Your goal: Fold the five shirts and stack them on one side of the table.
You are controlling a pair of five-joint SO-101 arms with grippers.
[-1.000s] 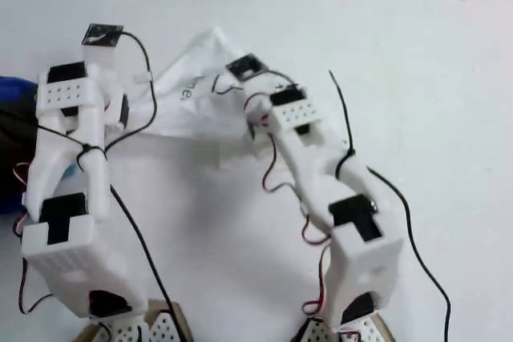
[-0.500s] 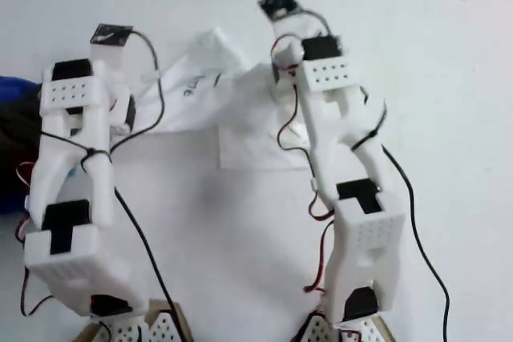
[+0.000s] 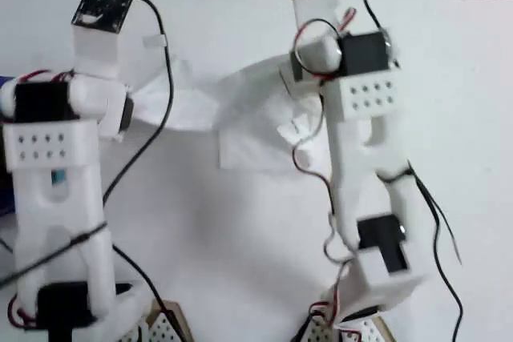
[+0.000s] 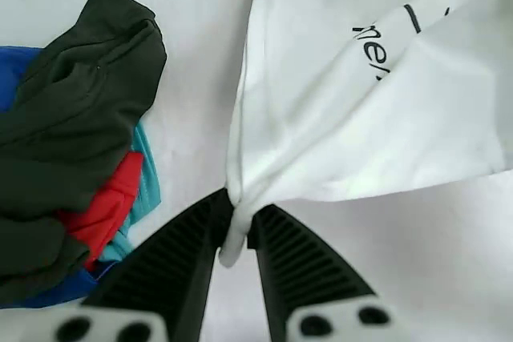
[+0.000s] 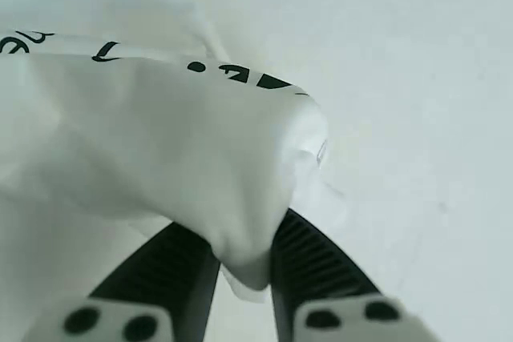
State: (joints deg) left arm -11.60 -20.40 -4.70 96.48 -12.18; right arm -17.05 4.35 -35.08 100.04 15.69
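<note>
The left pincer (image 4: 237, 226) is clenched on a bunched edge of the white shirt (image 4: 369, 110), and the right pincer (image 5: 244, 262) is clamped on another fold of the same shirt. The cloth spans between the two arms over the white counter (image 3: 457, 70), with part of it lying flat. Near the left pincer sits a heap of other shirts (image 4: 72, 134) — a dark one on top, red, teal and blue beneath — apart from the white one.
</note>
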